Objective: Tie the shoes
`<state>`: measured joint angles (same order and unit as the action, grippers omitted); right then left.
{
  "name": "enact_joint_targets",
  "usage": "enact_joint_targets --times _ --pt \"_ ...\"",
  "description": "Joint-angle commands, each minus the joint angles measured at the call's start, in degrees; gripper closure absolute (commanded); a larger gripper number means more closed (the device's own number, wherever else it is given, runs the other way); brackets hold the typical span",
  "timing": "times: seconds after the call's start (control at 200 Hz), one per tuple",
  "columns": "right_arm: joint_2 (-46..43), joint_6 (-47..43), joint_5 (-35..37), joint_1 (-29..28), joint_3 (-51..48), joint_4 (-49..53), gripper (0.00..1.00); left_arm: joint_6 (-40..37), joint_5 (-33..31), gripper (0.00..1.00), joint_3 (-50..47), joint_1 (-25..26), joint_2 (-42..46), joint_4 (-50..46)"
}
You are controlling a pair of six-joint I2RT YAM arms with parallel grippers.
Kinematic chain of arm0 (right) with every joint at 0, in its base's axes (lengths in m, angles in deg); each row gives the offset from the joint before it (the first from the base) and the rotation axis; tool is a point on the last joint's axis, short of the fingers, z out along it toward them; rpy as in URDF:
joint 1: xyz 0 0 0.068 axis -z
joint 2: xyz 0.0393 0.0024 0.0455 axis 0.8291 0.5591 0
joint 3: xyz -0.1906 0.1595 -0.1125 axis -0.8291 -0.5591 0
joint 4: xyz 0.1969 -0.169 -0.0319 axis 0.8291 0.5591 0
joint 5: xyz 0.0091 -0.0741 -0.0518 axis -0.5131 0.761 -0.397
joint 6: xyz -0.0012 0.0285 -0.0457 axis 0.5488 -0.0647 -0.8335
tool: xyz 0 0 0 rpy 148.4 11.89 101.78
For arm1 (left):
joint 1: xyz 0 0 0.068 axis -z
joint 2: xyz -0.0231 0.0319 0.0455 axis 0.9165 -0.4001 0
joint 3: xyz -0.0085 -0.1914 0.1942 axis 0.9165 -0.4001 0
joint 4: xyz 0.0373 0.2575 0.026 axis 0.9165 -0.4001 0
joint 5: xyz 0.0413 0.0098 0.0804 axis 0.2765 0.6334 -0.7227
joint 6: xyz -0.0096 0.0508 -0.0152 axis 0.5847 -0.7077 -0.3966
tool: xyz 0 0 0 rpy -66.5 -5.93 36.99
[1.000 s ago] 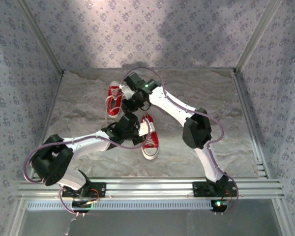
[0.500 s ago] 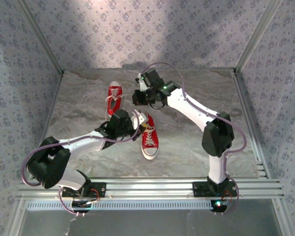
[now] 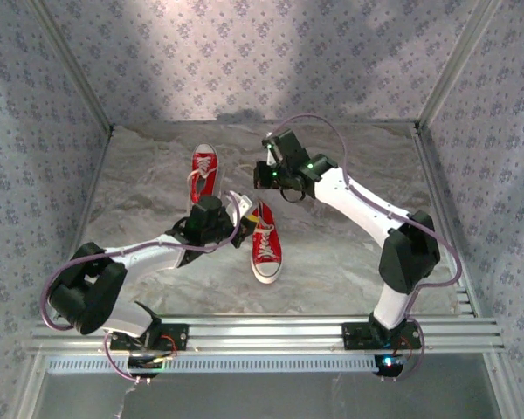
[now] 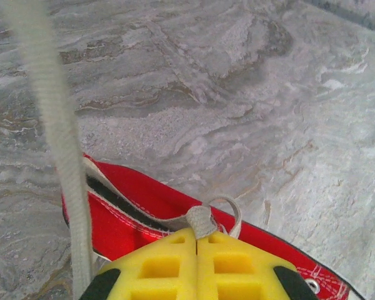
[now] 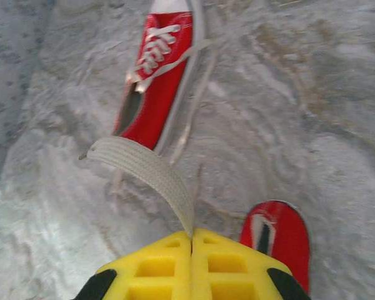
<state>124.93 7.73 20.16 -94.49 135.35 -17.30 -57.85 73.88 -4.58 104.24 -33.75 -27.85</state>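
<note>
Two red shoes with white laces lie on the marble table: one far left [image 3: 204,173], one nearer the middle [image 3: 265,243]. My left gripper [image 3: 244,209] hovers at the near shoe's heel end. In the left wrist view its yellow pads [image 4: 197,232] are shut on a lace loop [image 4: 205,220] over that red shoe [image 4: 131,209]. A second lace strand [image 4: 53,125] runs up the left of that view. My right gripper [image 3: 262,175] is beyond the near shoe, its pads [image 5: 192,234] shut on a flat lace end [image 5: 147,167]. The far shoe [image 5: 156,81] and the near shoe's heel [image 5: 275,234] lie below it.
Patterned walls [image 3: 262,52] close the table on three sides, with metal rails [image 3: 271,332] along the near edge. Bare marble [image 3: 358,175] spreads to the right of the shoes and in front of them [image 3: 201,288].
My right gripper has swung right, away from the far shoe, carrying the lace end. My left gripper has shifted slightly back and left, still gripping its loop.
</note>
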Motion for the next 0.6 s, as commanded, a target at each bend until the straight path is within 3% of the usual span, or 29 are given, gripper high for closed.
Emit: enact_joint_targets --times 0.0,0.24,0.595 --pt "-2.5 0.5 11.4 0.2 -1.9 2.9 1.0 2.3 1.9 1.0 -0.9 -0.8 -0.3 4.4" --pt "1.5 -0.2 22.0 0.3 -3.7 9.4 1.0 3.2 2.7 1.0 -1.5 -1.2 -0.6 5.8" --pt "2.2 2.7 23.5 2.9 -10.2 8.1 1.0 5.3 4.2 1.0 -2.4 -2.2 -1.2 8.7"
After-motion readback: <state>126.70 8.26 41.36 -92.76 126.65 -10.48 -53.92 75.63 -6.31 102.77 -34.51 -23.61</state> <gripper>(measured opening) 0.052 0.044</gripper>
